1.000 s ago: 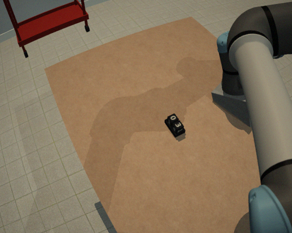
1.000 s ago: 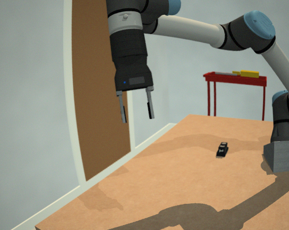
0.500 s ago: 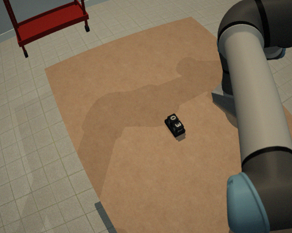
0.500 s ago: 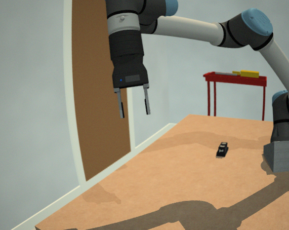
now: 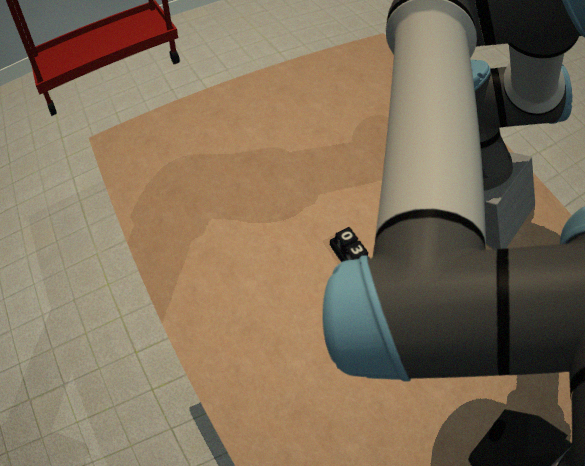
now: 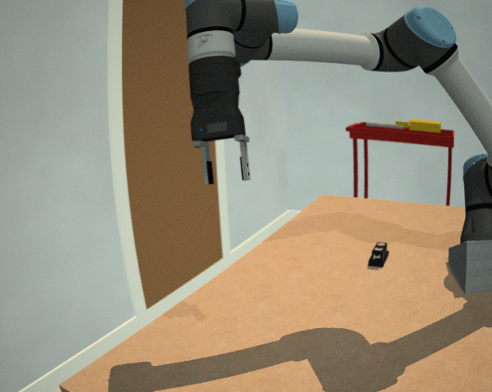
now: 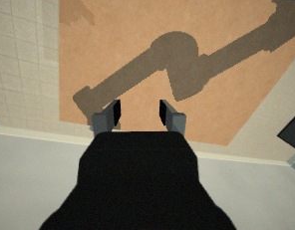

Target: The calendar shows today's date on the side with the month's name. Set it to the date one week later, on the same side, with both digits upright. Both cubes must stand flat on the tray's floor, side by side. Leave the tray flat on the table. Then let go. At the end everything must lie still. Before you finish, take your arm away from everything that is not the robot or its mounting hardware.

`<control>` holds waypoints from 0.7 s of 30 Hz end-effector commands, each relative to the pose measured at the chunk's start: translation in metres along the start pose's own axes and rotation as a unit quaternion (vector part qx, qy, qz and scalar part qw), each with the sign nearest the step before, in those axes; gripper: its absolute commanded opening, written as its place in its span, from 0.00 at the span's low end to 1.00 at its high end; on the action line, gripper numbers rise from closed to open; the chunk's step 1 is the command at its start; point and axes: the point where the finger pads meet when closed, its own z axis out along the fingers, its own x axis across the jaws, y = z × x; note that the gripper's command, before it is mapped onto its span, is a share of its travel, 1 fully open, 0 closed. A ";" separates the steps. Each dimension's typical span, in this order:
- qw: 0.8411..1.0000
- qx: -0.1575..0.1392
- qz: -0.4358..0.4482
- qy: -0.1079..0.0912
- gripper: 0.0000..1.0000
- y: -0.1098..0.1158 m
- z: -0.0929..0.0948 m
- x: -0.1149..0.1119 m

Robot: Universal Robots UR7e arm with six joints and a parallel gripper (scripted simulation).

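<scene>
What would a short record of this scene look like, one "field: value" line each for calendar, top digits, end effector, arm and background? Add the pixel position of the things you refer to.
calendar: small black tray with two cubes (image 5: 348,244) (image 6: 378,254), on the tan table (image 5: 262,300) (image 6: 254,303) (image 7: 139,84)
top digits: 0 and 3, white, on the cubes' upward faces
end effector: open, nothing between its fingers (image 6: 227,182), high above the table and away from the calendar
arm: partly blocks the top view beside the calendar
background: red cart (image 5: 107,57) (image 6: 402,135) with a yellow item on top (image 6: 425,125)

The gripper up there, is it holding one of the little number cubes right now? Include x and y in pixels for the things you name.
No, the gripper (image 6: 228,182) (image 7: 140,108) hangs open with nothing between its fingers, high above the table (image 6: 279,294) (image 7: 139,89).
</scene>
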 end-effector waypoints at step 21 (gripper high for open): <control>0.937 0.004 0.346 -0.049 1.00 -0.260 -0.017 0.026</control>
